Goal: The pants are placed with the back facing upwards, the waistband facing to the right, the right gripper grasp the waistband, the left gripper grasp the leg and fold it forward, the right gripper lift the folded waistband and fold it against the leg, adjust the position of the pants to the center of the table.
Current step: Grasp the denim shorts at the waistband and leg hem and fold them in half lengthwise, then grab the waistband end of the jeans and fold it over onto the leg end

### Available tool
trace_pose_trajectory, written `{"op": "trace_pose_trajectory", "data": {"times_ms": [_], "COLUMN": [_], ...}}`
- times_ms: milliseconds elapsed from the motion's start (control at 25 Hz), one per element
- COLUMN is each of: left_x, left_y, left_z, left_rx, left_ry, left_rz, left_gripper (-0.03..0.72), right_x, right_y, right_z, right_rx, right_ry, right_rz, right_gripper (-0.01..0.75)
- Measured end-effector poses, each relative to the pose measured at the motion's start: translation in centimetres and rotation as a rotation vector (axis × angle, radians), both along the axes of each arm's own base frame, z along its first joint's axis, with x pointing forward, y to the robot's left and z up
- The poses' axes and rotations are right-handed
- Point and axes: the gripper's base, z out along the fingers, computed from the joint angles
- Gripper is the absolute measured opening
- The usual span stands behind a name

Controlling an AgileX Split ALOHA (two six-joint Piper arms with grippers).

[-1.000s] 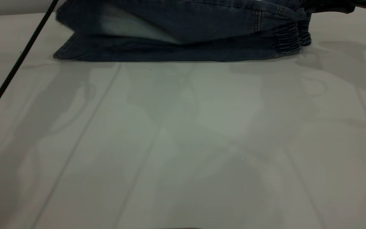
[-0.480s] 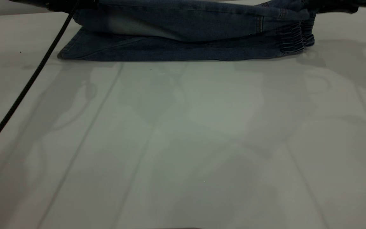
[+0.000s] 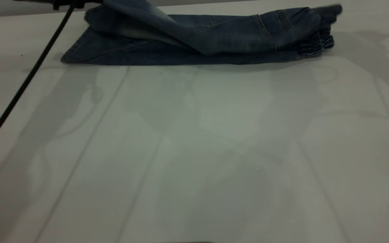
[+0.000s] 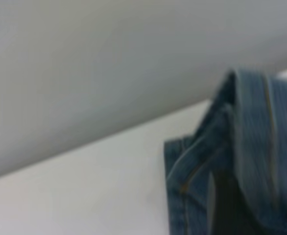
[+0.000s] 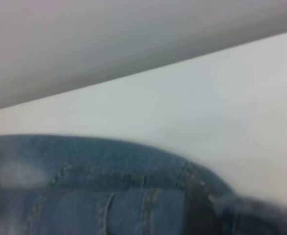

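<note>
Pale grey table (image 3: 194, 152) carries the pants (image 3: 194, 44) at its far edge, folded lengthwise, waistband (image 3: 311, 42) toward the right edge. One leg (image 3: 140, 17) is raised at the far left corner by the left gripper (image 3: 68, 3); its grip cannot be told. A black cable (image 3: 22, 84) hangs down.

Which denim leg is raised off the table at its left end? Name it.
The upper leg: its left end slopes up off the table, while the lower leg lies flat on it.
</note>
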Motion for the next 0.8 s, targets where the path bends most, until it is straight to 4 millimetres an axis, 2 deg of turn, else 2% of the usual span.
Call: {"op": "trace_pose_trajectory", "data": {"times_ms": [120,240,480,680,800], "left_x": [0.4,0.4,-0.9,-1.6,-2.0], "left_y": [0.0,-0.5,-1.7,-1.9,-1.9], "left_z": [0.7,1.0,1.4,1.7,1.5], "left_rx": [-0.023,-0.074,-0.079,-0.059,-0.054], "left_ry": [-0.02,0.095,0.479,0.659,0.7], "left_rz": [0.018,0.025,0.001,-0.011,-0.013], "left_gripper": [0.342,0.356,0.36,0.36,0.36], "right_x": [0.4,0.2,-1.3,-3.2,-4.3], "right_y": [0.1,0.5,2.2,3.5,4.8], "right_z": [-0.3,-0.3,-0.7,-1.0,-1.4], "right_rx": [0.006,0.029,0.074,0.16,0.124], "right_ry": [-0.002,-0.006,0.098,0.25,0.335], "right_rz": [0.008,0.071,0.302,0.487,0.589], "right_gripper": [0.461,0.501,0.512,0.512,0.512]}}
